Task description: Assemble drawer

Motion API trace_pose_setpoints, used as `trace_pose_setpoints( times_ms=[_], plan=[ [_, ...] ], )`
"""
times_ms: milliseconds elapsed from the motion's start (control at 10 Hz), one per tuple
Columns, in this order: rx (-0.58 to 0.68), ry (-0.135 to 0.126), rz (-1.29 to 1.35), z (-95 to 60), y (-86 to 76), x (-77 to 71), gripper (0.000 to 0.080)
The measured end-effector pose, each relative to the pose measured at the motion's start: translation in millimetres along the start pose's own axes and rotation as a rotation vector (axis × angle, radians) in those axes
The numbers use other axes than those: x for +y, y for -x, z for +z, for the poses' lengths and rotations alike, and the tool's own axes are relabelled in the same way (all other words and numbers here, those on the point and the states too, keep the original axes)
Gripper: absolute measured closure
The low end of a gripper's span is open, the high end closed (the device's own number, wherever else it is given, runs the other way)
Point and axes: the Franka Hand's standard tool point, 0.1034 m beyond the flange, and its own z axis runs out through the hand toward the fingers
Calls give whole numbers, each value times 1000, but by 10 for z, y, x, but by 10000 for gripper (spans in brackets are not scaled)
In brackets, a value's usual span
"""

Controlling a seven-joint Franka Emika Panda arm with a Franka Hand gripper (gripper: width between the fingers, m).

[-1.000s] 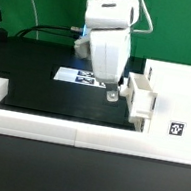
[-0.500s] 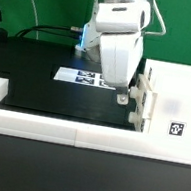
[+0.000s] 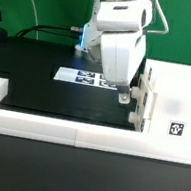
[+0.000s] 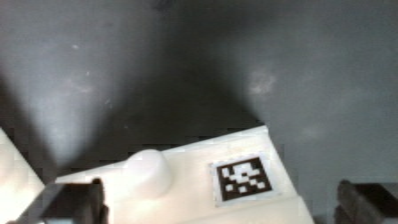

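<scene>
While I scan from the exterior view's left, I see a bright green backdrop behind the rig, and a dark cable trailing down toward the black table (image 3: 45, 85). Its matte surface is edged by a long low white border wall (image 3: 37, 126) running along the near side and turning up at the exterior view's left corner. Further along, the marker board (image 3: 81, 77) lies flat on the black surface, just behind the fingers and partly hidden by the arm. Next comes the gripper (image 3: 124, 97), pointing down, its fingertips close over the table and right against the drawer (image 3: 168, 106), which stands on the fingers' far side toward the exterior view's right, its square tag facing the camera. From the wrist view I see both dark fingers (image 4: 71, 205) set wide apart, with a white tagged corner of the drawer between them; I cannot tell whether they touch it. Bare black table fills what lies beyond the fingers.
</scene>
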Motion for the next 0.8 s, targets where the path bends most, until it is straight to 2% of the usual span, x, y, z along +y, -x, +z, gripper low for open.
trace_pose_setpoints(
  times_ms=[100,800],
  plan=[
    [2,-2,1,12,-42,-9,151],
    [1,-6,12,29,-16,-28,151]
  ],
)
